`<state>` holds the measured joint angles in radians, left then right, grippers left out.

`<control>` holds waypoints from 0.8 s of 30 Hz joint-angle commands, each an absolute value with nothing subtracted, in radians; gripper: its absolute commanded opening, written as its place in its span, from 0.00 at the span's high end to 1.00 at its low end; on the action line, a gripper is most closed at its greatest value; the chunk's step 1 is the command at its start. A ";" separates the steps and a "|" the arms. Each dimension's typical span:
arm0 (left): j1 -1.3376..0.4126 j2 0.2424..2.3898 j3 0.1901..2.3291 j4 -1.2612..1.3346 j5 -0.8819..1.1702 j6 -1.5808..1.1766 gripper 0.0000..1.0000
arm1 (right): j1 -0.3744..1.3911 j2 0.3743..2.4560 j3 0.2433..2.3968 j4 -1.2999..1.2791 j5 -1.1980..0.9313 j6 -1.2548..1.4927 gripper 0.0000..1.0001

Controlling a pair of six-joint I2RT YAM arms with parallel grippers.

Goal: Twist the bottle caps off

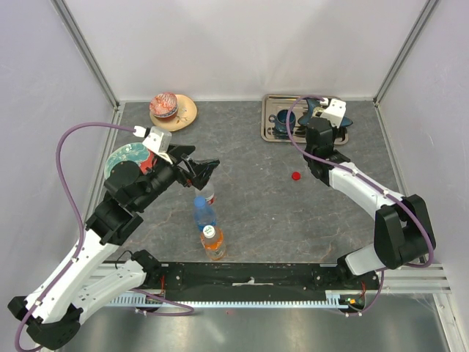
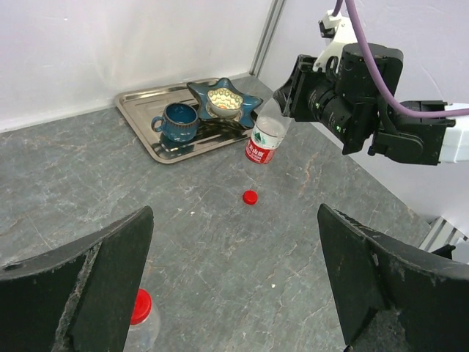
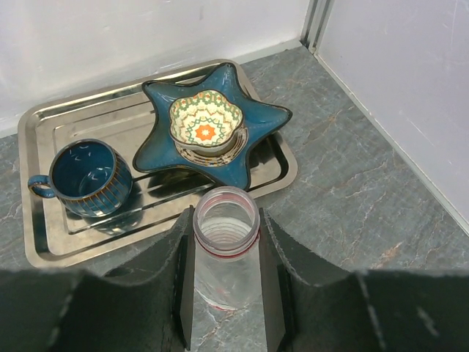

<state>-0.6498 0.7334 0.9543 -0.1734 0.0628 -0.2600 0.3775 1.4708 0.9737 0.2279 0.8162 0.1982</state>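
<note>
Left tool [image 2: 234,220] hangs released, wide; we place the upright red-capped bottle [image 2: 143,328] just below it, off to one side. Right tool [image 3: 225,220], well apart, grasps an uncapped bottle [image 3: 226,260].

Bare table [image 1: 256,213] btwn arms, wide enough to pass; only a loose red cap [image 1: 296,175] on it. Close row of three bottles [image 1: 204,214] right below left gripper [image 1: 207,173], jaws wide. Far right corner crowded: tray [image 3: 80,121] w/ cup [image 3: 86,176] & star dish [image 3: 165,150], open bottle [image 3: 226,246] pinched in right gripper [image 3: 225,216] just off tray's near edge. Plate [image 1: 126,155] & tan dish [image 1: 189,110] along left side.
</note>
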 commanded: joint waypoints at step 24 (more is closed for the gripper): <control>-0.649 0.733 0.960 -0.169 0.091 -0.253 0.00 | 0.379 1.456 1.095 0.020 0.764 0.278 0.39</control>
<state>-0.6498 0.7395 0.9543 -0.1860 0.0814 -0.2596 0.3771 1.4696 1.0405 0.0383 0.7731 0.2626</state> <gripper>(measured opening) 0.993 0.588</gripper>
